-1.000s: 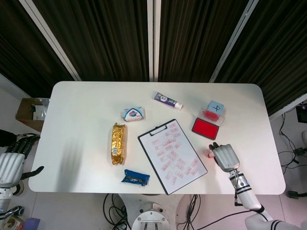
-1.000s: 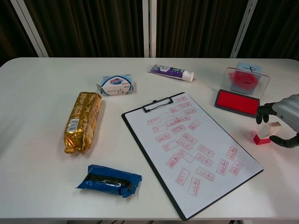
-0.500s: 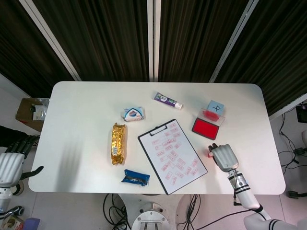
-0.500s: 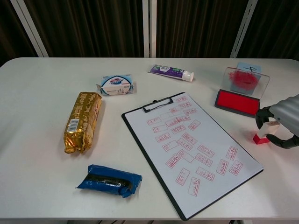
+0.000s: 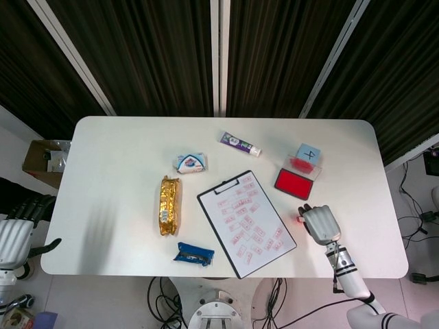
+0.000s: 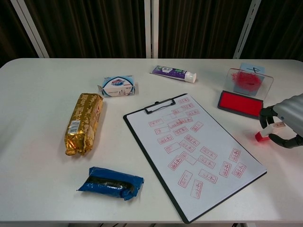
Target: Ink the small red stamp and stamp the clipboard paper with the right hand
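Note:
The small red stamp [image 6: 262,136] with its pale top sits right of the clipboard, tilted between the fingers and thumb of my right hand [image 6: 285,124], which grips it just above the table. From the head view, only a bit of the red stamp [image 5: 300,219] shows at the tips of the right hand [image 5: 321,224]. The open red ink pad [image 6: 239,103] lies just behind it, and its clear lid [image 6: 250,80] stands up behind the pad. The clipboard paper [image 6: 194,151], covered in red stamp marks, lies left of the hand. My left hand [image 5: 15,232] hangs open off the table's left edge.
A gold packet [image 6: 84,123], a blue wrapper [image 6: 115,183], a white-blue pack [image 6: 118,86] and a tube [image 6: 173,73] lie left of and behind the clipboard. A blue card [image 5: 309,153] sits behind the ink pad.
My right hand's fingers have closed round the stamp, which now leans with its red base shifted a little left. The left hand has stayed about where it was.

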### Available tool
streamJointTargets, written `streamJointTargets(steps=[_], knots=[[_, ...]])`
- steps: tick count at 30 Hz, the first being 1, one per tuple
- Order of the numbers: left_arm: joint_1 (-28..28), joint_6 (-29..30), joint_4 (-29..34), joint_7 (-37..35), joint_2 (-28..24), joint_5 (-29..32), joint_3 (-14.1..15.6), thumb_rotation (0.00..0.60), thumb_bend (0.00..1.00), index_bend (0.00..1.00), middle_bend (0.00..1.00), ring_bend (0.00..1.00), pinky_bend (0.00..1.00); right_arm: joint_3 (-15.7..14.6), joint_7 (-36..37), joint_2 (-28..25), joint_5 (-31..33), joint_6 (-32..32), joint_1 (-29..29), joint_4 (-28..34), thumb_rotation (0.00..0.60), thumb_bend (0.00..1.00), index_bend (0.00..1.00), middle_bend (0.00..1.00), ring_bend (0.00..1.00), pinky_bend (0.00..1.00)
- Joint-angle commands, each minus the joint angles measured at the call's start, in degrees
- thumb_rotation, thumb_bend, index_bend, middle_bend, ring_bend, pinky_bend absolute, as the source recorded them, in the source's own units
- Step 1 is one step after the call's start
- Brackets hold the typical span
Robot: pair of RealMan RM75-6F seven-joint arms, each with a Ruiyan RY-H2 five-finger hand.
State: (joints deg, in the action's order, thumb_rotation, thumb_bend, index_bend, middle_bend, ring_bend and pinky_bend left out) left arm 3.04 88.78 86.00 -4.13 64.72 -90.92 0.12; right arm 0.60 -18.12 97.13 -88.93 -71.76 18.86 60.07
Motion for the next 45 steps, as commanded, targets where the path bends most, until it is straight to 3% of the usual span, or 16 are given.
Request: streamJointTargets(steps=[1, 8, 15, 31, 45], knots=[[0.0, 0.0, 0.0, 0.0, 0.0, 0.0, 0.0, 0.600, 0.00, 0.16, 0.16, 0.16, 0.25, 0.8, 1.0, -0.3, 0.0, -0.7, 0.3, 0.2, 0.600, 0.37, 0.66, 0.59, 0.74, 1.00], [0.1, -0.2, 0.0, 0.0, -0.1, 0.0, 0.0, 0.600, 0.00, 0.16, 0.17, 0.16, 0.25, 6.4, 2.1, -4.6, 4.3, 2.5, 3.7, 6.7, 0.600, 0.39, 0.74, 0.66, 0.76, 1.00], [0.0, -0.5, -0.2, -0.2, 0.3, 0.0, 0.3, 0.600, 0.00, 0.16, 0.17, 0.16, 0.25, 12.7, -9.5, -6.2, 16.2, 13.0, 9.5, 9.3, 0.600, 0.40, 0.79, 0.69, 0.76, 1.00], [0.2, -0.8, -0.5, -0.8, -0.1, 0.2, 0.2, 0.600, 0.00, 0.16, 0.17, 0.16, 0.25, 14.4, -22.5, 0.6, 29.1, 17.9, 16.6, 3.0, 0.600, 0.42, 0.85, 0.74, 0.77, 1.00], [0.2, -1.0, -1.4, -1.5, 0.0, 0.7, 0.1, 0.600, 0.00, 0.16, 0.17, 0.16, 0.25, 13.5, -23.3, 4.4, 32.2, 18.6, 19.2, -2.5, 0.600, 0.43, 0.88, 0.76, 0.77, 1.00]])
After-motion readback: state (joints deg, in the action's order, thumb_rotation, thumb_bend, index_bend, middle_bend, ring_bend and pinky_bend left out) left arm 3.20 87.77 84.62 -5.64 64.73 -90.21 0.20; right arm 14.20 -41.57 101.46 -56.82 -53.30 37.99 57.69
